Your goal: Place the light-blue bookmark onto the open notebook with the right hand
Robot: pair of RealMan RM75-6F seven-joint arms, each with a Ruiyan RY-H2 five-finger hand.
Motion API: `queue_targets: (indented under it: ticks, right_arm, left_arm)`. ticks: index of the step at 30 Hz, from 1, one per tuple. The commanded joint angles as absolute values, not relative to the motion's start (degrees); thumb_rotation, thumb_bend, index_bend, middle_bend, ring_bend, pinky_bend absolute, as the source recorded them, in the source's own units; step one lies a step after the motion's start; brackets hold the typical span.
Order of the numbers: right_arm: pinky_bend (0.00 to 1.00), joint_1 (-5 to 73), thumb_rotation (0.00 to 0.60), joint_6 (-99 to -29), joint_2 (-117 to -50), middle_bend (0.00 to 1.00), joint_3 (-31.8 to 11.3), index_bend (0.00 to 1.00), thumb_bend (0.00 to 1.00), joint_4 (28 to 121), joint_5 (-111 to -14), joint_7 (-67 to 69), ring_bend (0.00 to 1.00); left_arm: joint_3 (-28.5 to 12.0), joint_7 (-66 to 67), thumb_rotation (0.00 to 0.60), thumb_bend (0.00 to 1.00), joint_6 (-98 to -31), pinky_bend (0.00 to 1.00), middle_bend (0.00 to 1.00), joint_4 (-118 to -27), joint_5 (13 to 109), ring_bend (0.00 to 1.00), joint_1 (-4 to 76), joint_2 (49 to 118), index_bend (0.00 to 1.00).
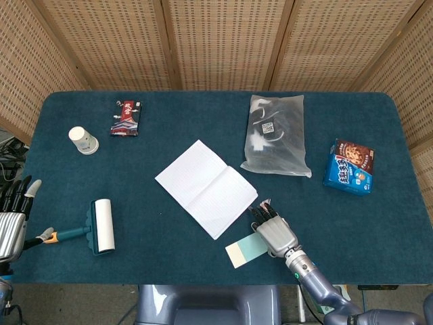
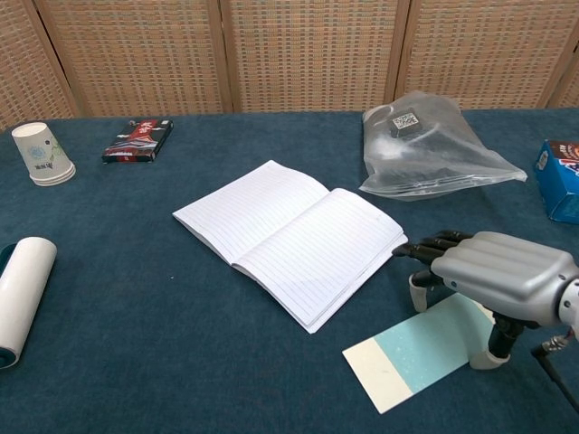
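- Near the front edge of the blue table, the right hand sits over the light-blue bookmark.
- Its fingers are curled down and a bit apart. The thumb tip touches the mat next to the bookmark. I cannot tell if the fingers hold it.
- Lying flat, the bookmark has a cream end that points to the left and slightly to the front. It does not touch the open notebook, which is just behind it.
- Far off at the left edge, the left hand holds nothing, with fingers straight and apart.
- Beside it lies a lint roller.
- Further back are a clear bag and a paper cup.
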State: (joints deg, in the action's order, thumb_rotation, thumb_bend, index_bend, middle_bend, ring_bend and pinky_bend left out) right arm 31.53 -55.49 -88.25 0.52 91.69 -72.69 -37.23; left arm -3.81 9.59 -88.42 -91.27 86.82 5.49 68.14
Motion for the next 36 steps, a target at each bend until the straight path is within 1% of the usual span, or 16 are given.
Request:
queue_targets:
  ticks: [1, 9, 24, 30, 36]
  right_arm:
    - [0.11, 31.6, 0.600, -55.5, -88.3, 0.08, 0.6, 0.53, 0.15, 91.6, -72.7, -37.2, 0.00]
    - [0.11, 31.9, 0.600, -56.0, -88.1, 0.08, 0.6, 0.53, 0.15, 92.0, -72.8, -37.7, 0.00]
    - [0.11, 33.8, 0.600, -57.0, -85.4, 0.08, -1.7, 0.53, 0.15, 96.1, -70.1, -41.6, 0.00]
    - [0.11, 35.0, 0.600, -56.4, -85.0, 0.08, -2.5, 0.53, 0.15, 96.5, -68.7, -42.7, 0.00]
    - [0.11, 37.5, 0.600, -54.9, -85.0, 0.09, -4.4, 0.53, 0.15, 96.3, -66.9, -44.0, 0.00]
  left_arm:
    - [-3.8, 9.6, 0.600, 0.12, -88.4, 0.00, 0.00, -91.3, 86.9, 0.00, 5.5, 68.1, 0.00]
    - [-3.7, 9.7, 0.600, 0.12, -88.4, 0.00, 0.00, -91.3, 86.9, 0.00, 5.5, 68.2, 0.00]
    - [-3.7, 9.3, 0.600, 0.12, -88.5, 0.00, 0.00, -91.1, 87.2, 0.00, 5.6, 68.1, 0.00]
    - [-3.6, 9.3, 0.600, 0.12, -87.9, 0.00, 0.00, -91.0, 87.0, 0.00, 5.8, 68.1, 0.00]
    - [-3.8, 8.4, 0.600, 0.12, -87.2, 0.00, 0.00, -90.7, 86.3, 0.00, 6.0, 68.0, 0.00]
